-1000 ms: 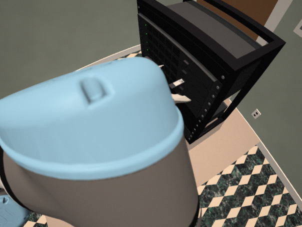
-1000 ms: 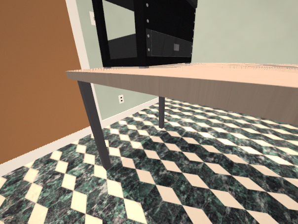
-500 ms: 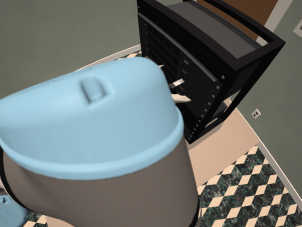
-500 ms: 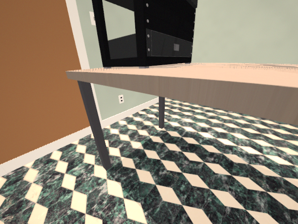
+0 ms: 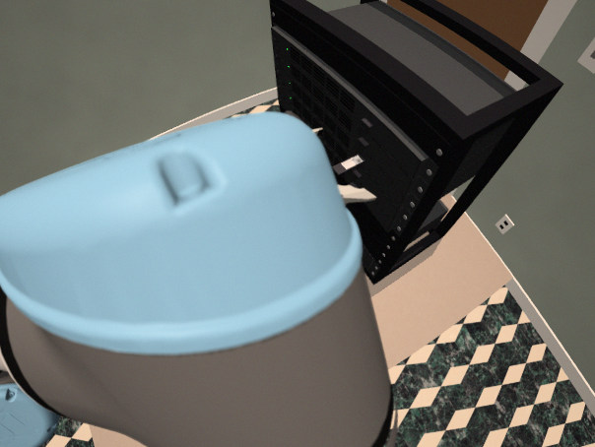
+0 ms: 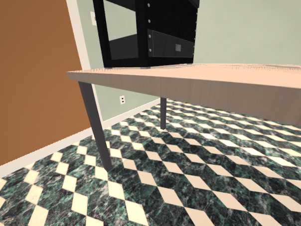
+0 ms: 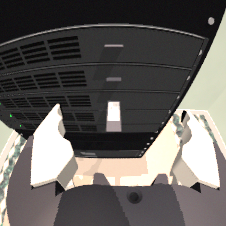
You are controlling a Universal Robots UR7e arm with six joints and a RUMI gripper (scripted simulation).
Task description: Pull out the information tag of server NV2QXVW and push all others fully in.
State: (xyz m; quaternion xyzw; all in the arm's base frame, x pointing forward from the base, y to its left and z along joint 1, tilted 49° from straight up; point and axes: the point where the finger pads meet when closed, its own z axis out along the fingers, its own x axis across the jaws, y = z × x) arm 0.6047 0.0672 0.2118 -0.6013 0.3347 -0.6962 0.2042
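Observation:
A black server rack (image 5: 394,128) stands on the wooden table and holds several stacked servers. One white information tag (image 5: 351,162) sticks out of a middle server; it also shows in the wrist view (image 7: 113,116), pointing toward me. Two tags above it (image 7: 114,45) (image 7: 114,79) sit flush with their fronts. My gripper (image 7: 123,107) is open and empty, a short way in front of the rack, with the pulled-out tag centred between the fingers and apart from them. One fingertip (image 5: 357,193) shows just below the tag. The print on the tag is too small to read.
The arm's blue-capped joint (image 5: 172,236) fills the left of the top view and hides most of the gripper. The rack's bottom server (image 6: 170,47) shows its tag flush. The table edge (image 6: 184,82) lies close to the rack's foot. A door and wall stand behind.

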